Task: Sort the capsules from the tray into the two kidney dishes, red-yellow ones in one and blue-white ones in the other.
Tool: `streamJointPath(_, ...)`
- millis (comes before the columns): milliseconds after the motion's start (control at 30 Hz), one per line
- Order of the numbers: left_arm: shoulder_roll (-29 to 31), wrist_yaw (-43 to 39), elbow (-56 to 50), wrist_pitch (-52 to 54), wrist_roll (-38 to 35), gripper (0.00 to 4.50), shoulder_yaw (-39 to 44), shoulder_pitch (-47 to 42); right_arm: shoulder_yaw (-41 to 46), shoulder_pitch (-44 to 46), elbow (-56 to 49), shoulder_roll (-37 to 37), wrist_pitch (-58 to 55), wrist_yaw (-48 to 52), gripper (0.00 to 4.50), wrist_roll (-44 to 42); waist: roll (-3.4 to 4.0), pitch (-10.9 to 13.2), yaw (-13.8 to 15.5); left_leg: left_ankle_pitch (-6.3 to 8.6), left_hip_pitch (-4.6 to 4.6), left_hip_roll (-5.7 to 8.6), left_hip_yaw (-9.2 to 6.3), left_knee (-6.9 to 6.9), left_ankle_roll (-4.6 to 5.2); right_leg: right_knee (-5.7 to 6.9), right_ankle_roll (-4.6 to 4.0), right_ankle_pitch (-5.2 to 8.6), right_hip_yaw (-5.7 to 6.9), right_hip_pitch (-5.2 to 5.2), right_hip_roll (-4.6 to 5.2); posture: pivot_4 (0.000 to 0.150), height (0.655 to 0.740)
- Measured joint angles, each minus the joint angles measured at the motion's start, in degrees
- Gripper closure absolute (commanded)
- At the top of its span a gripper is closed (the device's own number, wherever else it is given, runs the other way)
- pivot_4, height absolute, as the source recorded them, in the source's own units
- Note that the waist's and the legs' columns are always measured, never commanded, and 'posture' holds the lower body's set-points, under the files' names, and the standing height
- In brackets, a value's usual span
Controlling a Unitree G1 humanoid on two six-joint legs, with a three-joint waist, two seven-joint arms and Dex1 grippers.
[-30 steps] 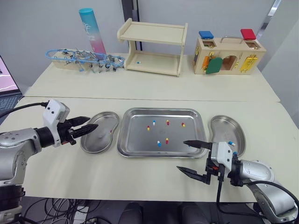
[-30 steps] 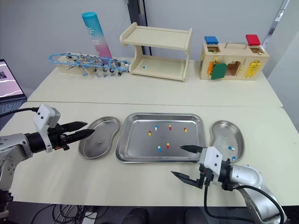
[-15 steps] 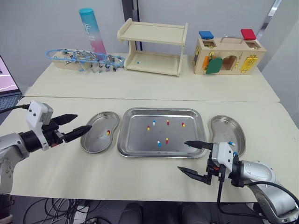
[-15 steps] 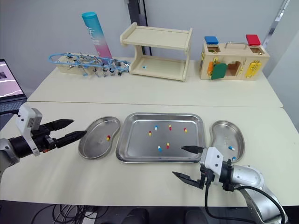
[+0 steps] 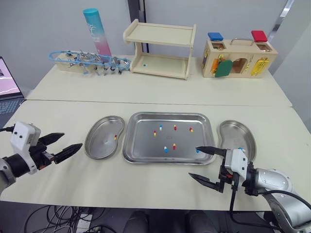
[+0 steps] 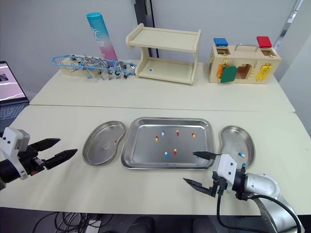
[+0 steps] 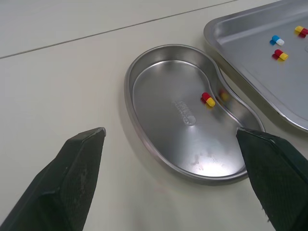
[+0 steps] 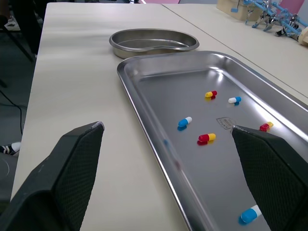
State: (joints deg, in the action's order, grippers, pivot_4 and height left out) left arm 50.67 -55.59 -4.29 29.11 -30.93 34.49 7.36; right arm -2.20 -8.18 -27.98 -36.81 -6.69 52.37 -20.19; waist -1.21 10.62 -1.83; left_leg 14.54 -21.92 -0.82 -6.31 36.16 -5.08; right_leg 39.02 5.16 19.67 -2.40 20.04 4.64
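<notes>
Tray (image 5: 143, 141): set at the middle of the near table, so that both arms can reach it. Seven capsules are counted on its floor, four red-yellow and three blue-white, scattered and apart.
Left dish (image 5: 99, 145): laid just beside the tray's left edge. One red-yellow capsule (image 7: 208, 99) lies in it, by the wall nearest the tray, so this dish is judged to be the red-yellow one.
Right dish (image 5: 233, 133): laid just beside the tray's right edge. A blue-white capsule (image 6: 240, 155) is seen in it, which marks it for that colour.
Left gripper (image 5: 72, 140): held well to the left of the tray, beyond the left dish and low over the table. Its fingers are spread wide and nothing is carried. It is judged to be parked clear so that the tray is left free.
Right gripper (image 5: 194, 162): held at the tray's near right corner. The fingers are spread wide and empty, one over the rim and one over the table in front of the tray. The nearest blue-white capsule (image 8: 250, 214) lies just beside the upper finger, but the gripper is drawing away to the right.
Task state: barely begun, with most capsules not yet sorted.
Table (image 5: 146, 184): a pale, matt top, with a second table of the same kind butted on behind the tray.
Room: behind the tray, on the far table, a wooden shelf (image 5: 160, 48), a blue-pink tube (image 5: 95, 31), a blue wire rack (image 5: 90, 60) and a wooden lock box (image 5: 238, 58) are lined up before a grey wall. A laptop (image 5: 7, 82) is seen far to the tray's left.
</notes>
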Motion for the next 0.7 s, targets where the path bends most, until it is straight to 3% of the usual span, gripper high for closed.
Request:
streamJointPath(467,-9.48,7.84,-0.85,-4.68,0.79,0.02,6.83,11.22,14.45,-9.21,1.46,-5.22,1.34,0.63,0.00,-0.27,-0.07,-0.04,-0.12,0.00,0.06,-0.02,0.06,-0.02,0.00,-0.01,-0.01,0.00,-0.04,-0.07,0.01,0.150,0.7400)
streamJointPath(700,-11.11,8.87,1.55,-8.36,2.57,0.02,9.30,17.60,24.79,-6.60,16.43,-15.54,2.60,8.44,0.00,-1.28,-0.17,-0.11,0.00,0.00,0.13,0.00,0.11,-0.02,0.00,-0.04,-0.02,0.00,0.01,-0.20,0.06,0.150,0.7400)
